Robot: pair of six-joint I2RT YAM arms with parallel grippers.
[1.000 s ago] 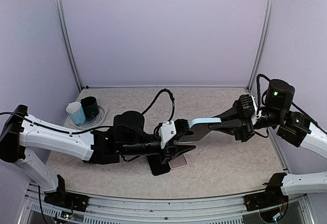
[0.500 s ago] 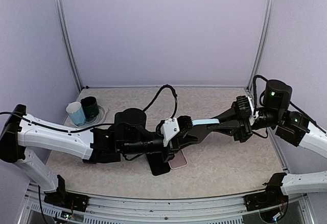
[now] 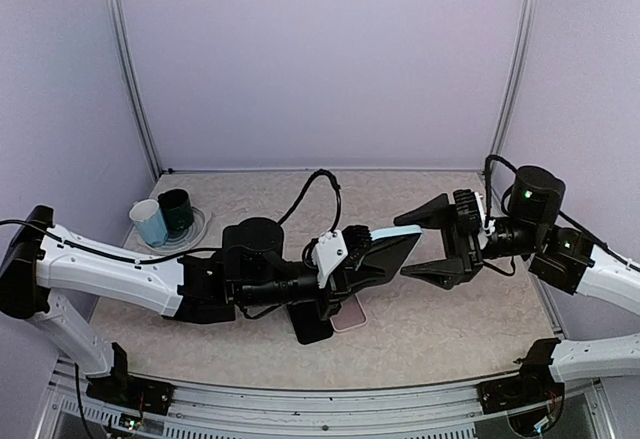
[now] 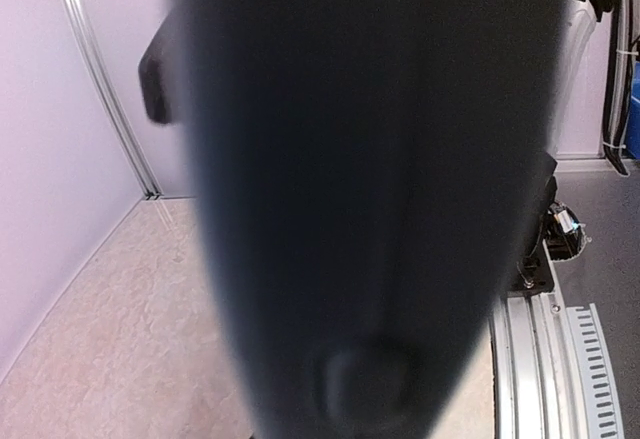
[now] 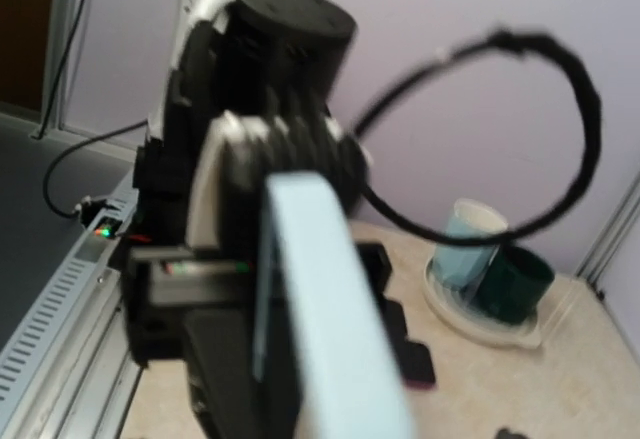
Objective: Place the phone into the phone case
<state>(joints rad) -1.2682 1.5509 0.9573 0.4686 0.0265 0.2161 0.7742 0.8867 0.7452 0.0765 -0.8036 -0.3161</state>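
The flat slab [image 3: 392, 249], black one side and light blue the other, is clenched in the left gripper [image 3: 352, 257] above mid-table, while the right gripper [image 3: 404, 247] at its 3 o'clock stands spread wide, grasping nothing, so I judge this a handover with insertion not yet done. Whether the slab is phone or case I cannot tell; a pink-edged piece [image 3: 350, 317], likely its mate, lies on the table [image 3: 450, 309] at the slab's 7 o'clock, beneath that left gripper, which crowds the reach I expect next; two cups [image 3: 160, 217] at 9 o'clock sit side by side

Lilac walls [image 3: 320, 59], mottled beige tabletop [image 3: 455, 324]
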